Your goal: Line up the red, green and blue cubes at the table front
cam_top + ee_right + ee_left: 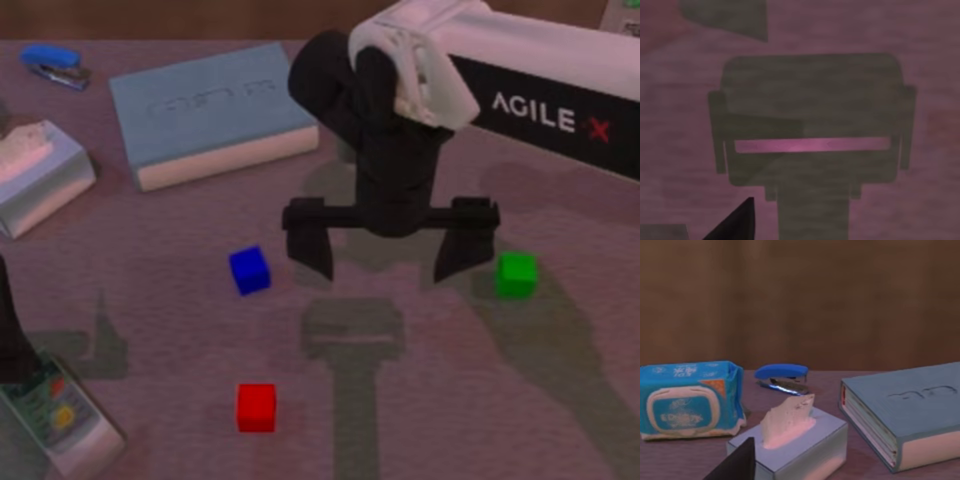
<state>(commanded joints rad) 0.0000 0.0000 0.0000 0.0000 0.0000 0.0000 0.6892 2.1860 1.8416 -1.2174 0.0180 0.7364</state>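
Table (180,330): wide mottled pinkish-mauve surface that carries everything; the right wrist view shows only this surface with the gripper's shadow cast on it.
Right arm (540,75): white and black, lettered AGILE X, reaching in from the top view's upper right toward the table's middle.
Right gripper (385,262): hangs above the table centre, its two black fingers spread wide apart with nothing between them; it sits between the blue cube and the green cube and touches neither.
Book (210,112): thick, pale blue cover, lying flat toward the back of the table, left of the right arm; the left wrist view shows its page edges.
Tissue box (40,175): grey, at the left edge of the table, with a pale tissue sticking out of its top; it lies left of the book.
Wet-wipes pack (687,400): bright blue soft pack, seen in the left wrist view only, beside the tissue box.
Left arm (15,340): parked at the top view's left edge, low down, only partly in view; whether its fingers are apart or together, I cannot tell.
Stapler (55,65): blue, at the table's back left corner, behind the tissue box.
Blue cube (249,270): left of centre, near the right gripper's left finger but apart from it.
Green cube (517,274): right of centre, just beside the gripper's other finger.
Red cube (256,407): nearest the table front, below the blue cube and well apart from the green one.
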